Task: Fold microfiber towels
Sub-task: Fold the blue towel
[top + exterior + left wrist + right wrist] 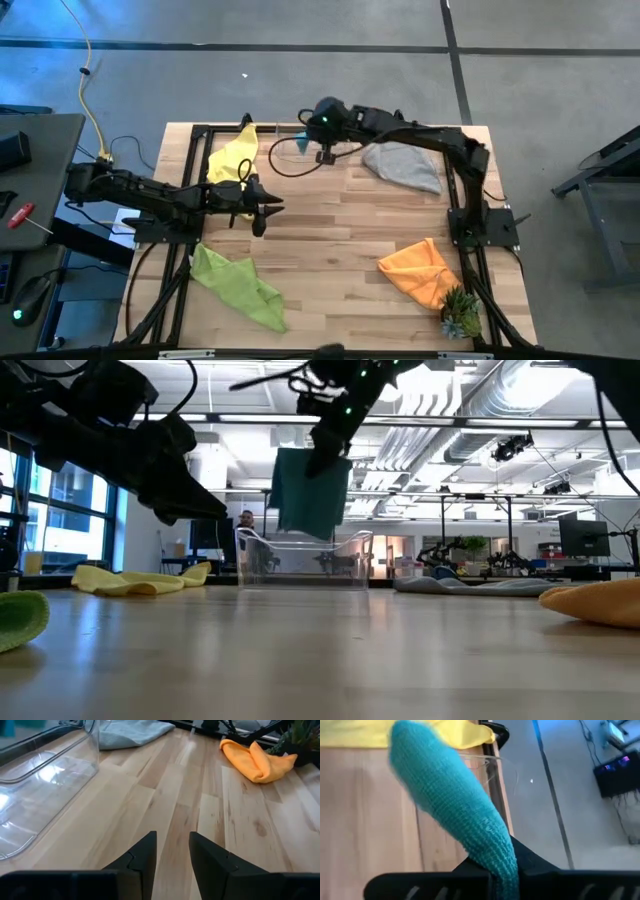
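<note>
Teal towel [312, 490] hangs from the right gripper [335, 435], whose fingers are clamped on it, above the clear bin [303, 558] at the table's [330, 250] far edge. Left gripper [262, 210] waits over the table's left side, fingers slightly apart and empty. Yellow towel [232, 160] lies at the far left corner, grey [405, 165] far right, lime [238, 285] near left, orange [420, 270] near right.

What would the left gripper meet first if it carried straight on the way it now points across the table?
Probably bare table first: the left gripper, open and empty, points along open wood. Farther along that line lie the grey towel and orange towel, either side; the clear bin stands off to one side. Depth is uncertain.
</note>
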`<state>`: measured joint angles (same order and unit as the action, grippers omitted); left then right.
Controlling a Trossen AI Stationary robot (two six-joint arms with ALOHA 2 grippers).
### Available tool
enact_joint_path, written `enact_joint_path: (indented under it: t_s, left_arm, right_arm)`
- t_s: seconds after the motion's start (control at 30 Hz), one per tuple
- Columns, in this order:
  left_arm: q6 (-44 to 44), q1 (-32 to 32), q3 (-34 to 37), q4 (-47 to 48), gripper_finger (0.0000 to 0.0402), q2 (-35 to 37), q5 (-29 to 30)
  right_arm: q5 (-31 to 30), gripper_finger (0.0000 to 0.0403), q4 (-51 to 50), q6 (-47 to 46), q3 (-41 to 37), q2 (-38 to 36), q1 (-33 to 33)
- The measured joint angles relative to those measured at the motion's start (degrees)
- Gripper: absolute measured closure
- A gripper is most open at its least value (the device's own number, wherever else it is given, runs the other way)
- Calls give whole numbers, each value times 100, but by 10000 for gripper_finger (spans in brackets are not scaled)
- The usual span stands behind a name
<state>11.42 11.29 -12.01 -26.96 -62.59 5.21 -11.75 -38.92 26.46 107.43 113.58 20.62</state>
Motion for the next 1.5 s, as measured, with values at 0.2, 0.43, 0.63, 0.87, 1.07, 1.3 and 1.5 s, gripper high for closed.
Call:
enact_joint_path:
  t_s: [0.2,0.43,0.63,0.87,1.07,1.3,1.5]
  left_arm:
    - [-8,0,0,7,298,0,2]
    - [-108,-7,0,14,298,-2,-2]
    - [-111,-14,0,16,298,-2,-2]
    - [-107,-52,0,14,298,-2,-4]
    - [-101,-52,0,16,298,-2,-7]
    - [-48,-59,0,59,298,-2,-9]
    - [-48,-59,0,102,298,-2,-22]
  right_arm:
    - [763,402,109,1565,314,478,318]
    - [2058,402,418,3673,316,792,798]
    - [2849,402,1014,5012,316,1120,1128]
    - [3523,402,1529,5790,316,1474,1363]
    - [3906,402,1436,5990,319,1760,1577]
    - [3790,399,858,6253,316,1902,1698]
    - [2886,334,590,6340,316,1901,1646]
